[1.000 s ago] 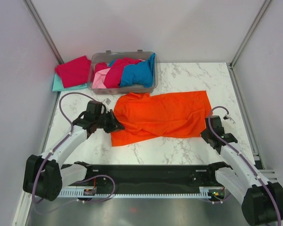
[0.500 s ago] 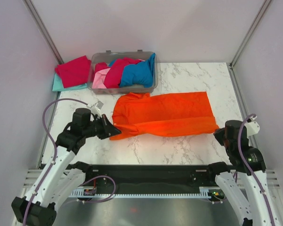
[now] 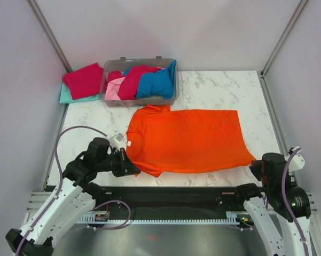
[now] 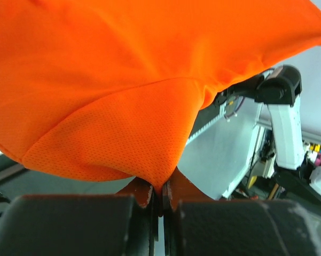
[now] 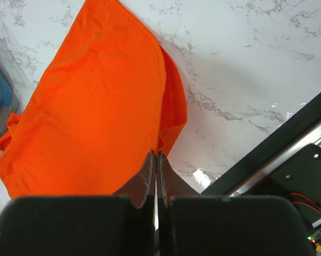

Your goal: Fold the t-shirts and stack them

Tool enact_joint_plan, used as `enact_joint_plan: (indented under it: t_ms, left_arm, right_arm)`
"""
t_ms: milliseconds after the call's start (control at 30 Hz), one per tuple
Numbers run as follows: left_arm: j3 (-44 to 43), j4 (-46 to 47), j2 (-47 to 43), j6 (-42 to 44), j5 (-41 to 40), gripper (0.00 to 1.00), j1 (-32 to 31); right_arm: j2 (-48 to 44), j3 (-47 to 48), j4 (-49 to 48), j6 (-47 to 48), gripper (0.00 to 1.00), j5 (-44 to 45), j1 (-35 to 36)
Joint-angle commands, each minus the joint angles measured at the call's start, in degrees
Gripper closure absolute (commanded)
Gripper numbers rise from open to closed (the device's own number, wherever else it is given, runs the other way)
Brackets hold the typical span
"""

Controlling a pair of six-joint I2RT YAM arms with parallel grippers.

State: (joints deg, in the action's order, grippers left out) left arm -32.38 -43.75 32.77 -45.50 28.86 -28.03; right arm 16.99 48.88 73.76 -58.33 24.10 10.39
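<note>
Foremost, on the side of the marble table (image 3: 213,85) farthest from the grey bin (image 3: 144,102), both arms reach up from the near edge. The left gripper (image 3: 133,170) is diagonally nearward and slightly left of the bin. In the left wrist view its fingers (image 4: 141,193) are pressed together on a fold of the orange t-shirt (image 4: 123,80), whose mesh underside hangs over them. The right gripper (image 3: 258,163) is nearward and well to the right of the bin. In the right wrist view the gripper (image 5: 157,160) has its tips closed on the corner of the orange hem, where two layers of cloth (image 5: 96,117) meet.

Between the grippers and the bin, the orange t-shirt (image 3: 187,141) lies spread out and nearly flat on the marble. Its collar end points toward the left gripper and its hem toward the right gripper. One sleeve reaches toward the bin's front wall and stops just short of it. The other sleeve points toward the near edge, beside the left gripper.

Inside the bin lie loosely heaped shirts: a pink t-shirt (image 3: 114,92) at the left front, a crimson t-shirt (image 3: 133,80) in the middle, and a blue t-shirt (image 3: 157,82) on the right, rising above the rim.

Just left of the bin and touching its wall, a second crimson t-shirt (image 3: 84,80) lies folded on top of a teal t-shirt (image 3: 69,97), whose edge shows along the nearer side.
</note>
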Motion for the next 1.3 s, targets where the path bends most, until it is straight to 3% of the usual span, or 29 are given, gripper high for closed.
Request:
enact_joint_plan:
  t_ms: [0, 600, 1000, 1267]
  left_arm:
    - [0.30, -0.55, 0.00, -5.30, -0.03, 0.98, -2.11]
    - [-17.71, 0.94, 35.58, 10.33, -7.41, 0.98, -1.94]
    - [-27.99, 1.12, 49.83, 16.40, -11.81, 0.97, 2.98]
    - [-29.32, 1.82, 56.34, 18.42, -11.81, 0.92, 4.83]
  right_arm:
    - [0.32, 0.51, 1.31, -0.56, 1.00, 1.92, 0.07]
    - [24.65, -4.59, -21.44, 3.74, 1.00, 4.11, 0.15]
    - [43.72, -6.17, -35.60, 7.52, 1.00, 6.05, -3.44]
    - [49.71, -8.98, -41.58, 9.19, 1.00, 4.73, -6.79]
